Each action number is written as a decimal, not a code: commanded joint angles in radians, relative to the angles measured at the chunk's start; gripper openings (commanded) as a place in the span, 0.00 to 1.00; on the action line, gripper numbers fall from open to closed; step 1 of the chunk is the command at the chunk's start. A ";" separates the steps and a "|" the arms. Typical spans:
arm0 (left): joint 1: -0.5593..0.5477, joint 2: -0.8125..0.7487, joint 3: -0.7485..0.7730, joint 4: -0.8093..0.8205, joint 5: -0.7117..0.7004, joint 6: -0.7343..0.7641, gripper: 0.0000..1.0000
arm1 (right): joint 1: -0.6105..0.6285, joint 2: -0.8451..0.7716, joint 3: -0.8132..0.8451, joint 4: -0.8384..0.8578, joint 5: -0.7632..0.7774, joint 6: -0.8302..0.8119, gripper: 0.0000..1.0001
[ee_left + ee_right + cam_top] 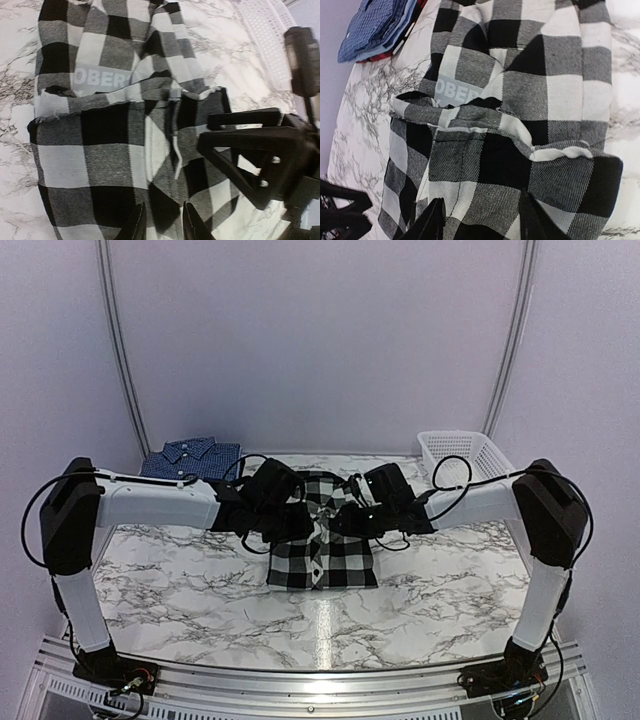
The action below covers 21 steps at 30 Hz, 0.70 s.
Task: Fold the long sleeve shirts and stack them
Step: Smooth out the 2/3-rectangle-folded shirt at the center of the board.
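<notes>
The black-and-white check shirt (322, 545) lies partly folded at the table's middle, its white lettering (102, 80) facing up. It fills the left wrist view (100, 160) and the right wrist view (520, 100). My left gripper (288, 512) hovers over the shirt's middle, just left of centre. Its fingers (137, 222) stand a little apart with cloth below them. My right gripper (358, 517) is just right of centre, partly open above the cloth, as its wrist view (480, 222) shows. A folded dark blue shirt (190, 457) lies at the back left.
A white mesh basket (462, 455) stands at the back right and shows in the left wrist view (270, 35). The blue shirt pile (375, 25) has something red under it. The two grippers are close together over the marble table (150, 590).
</notes>
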 commanded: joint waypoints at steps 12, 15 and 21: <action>0.022 0.018 0.034 -0.156 -0.137 -0.019 0.26 | 0.047 0.120 0.322 -0.235 0.218 -0.088 0.51; 0.025 0.013 0.033 -0.155 -0.132 -0.011 0.26 | 0.050 0.140 0.337 -0.258 0.227 -0.081 0.46; 0.031 0.022 0.042 -0.154 -0.116 0.002 0.26 | 0.064 0.140 0.330 -0.253 0.216 -0.066 0.41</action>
